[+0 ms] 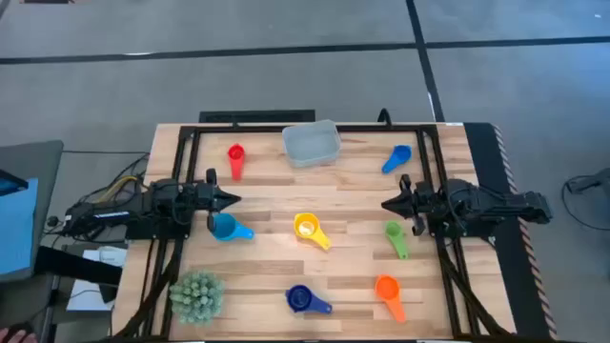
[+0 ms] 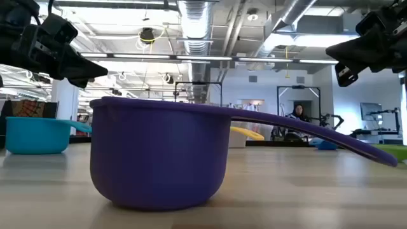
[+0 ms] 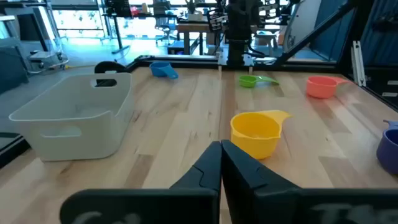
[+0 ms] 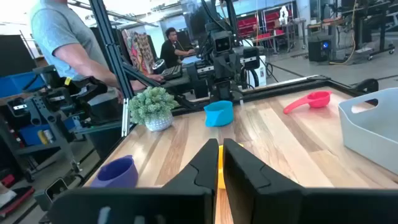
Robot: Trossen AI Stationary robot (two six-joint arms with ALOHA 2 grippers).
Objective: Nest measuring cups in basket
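Observation:
Seven measuring cups lie apart on the wooden table: red (image 1: 235,157), blue (image 1: 396,158), light blue (image 1: 227,228), yellow (image 1: 310,229), green (image 1: 396,235), dark blue (image 1: 303,300) and orange (image 1: 388,291). Each rests on its bowl's base. The pale basket (image 1: 312,143) stands at the far middle. My left gripper (image 1: 233,199) is shut and empty above the table's left side, just beyond the light blue cup. My right gripper (image 1: 388,204) is slightly open and empty at the right side, above the green cup's far end.
A spiky green ball-shaped plant (image 1: 196,293) stands at the near left corner. A black frame (image 1: 191,143) runs along the table's edges. People show in the room beyond the table in the right wrist view (image 4: 62,37).

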